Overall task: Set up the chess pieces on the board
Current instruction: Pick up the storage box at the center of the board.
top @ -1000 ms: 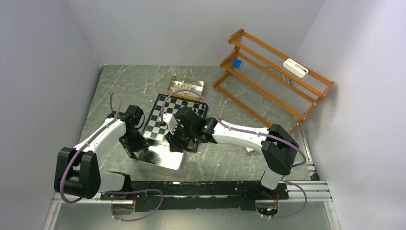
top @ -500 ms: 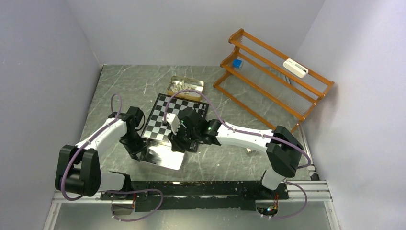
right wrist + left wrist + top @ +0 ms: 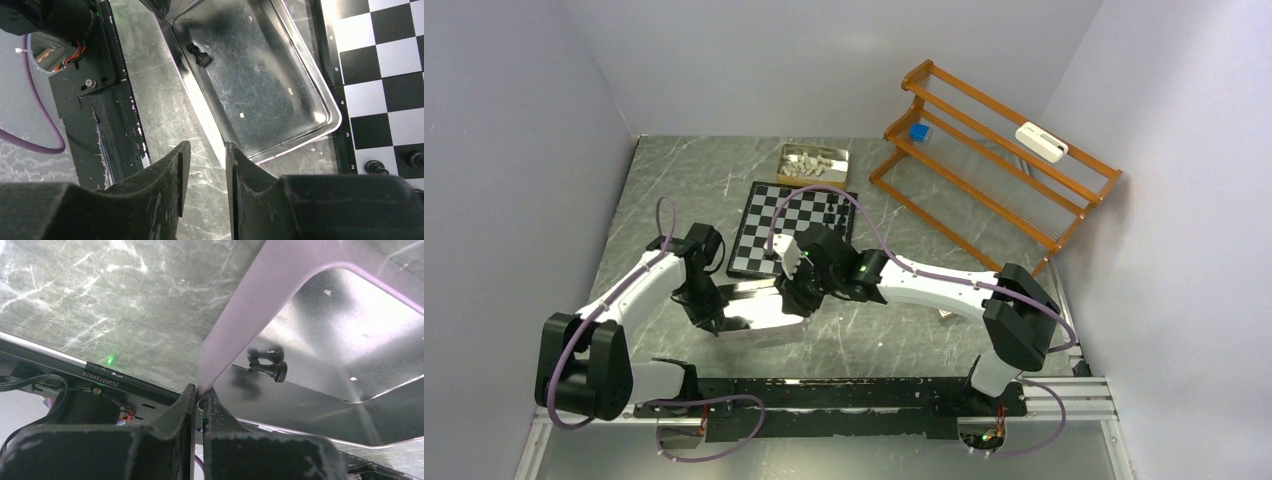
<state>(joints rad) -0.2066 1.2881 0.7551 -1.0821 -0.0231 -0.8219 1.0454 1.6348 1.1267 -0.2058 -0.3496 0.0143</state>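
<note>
The chequered board [image 3: 776, 228] lies mid-table, with a few black chess pieces [image 3: 836, 212] at its right edge and two more [image 3: 372, 166] visible in the right wrist view. Just in front of it a silver tray [image 3: 764, 312] is tipped, with one black piece [image 3: 270, 369] lying inside. My left gripper [image 3: 199, 390] is shut on the tray's rim at its left corner. My right gripper [image 3: 205, 147] hangs open over the tray's near rim [image 3: 215, 145], gripping nothing.
A small brass-coloured tray [image 3: 814, 165] of cream-white pieces sits behind the board. An orange wire rack [image 3: 994, 170] stands at the back right, carrying a blue block [image 3: 918, 131] and a white device [image 3: 1040, 141]. The arms' black base rail [image 3: 824, 395] runs along the near edge.
My left gripper closed onto the silver tray's rim and the tray tipped. The board and the small tray behind it slid away from the arms.
</note>
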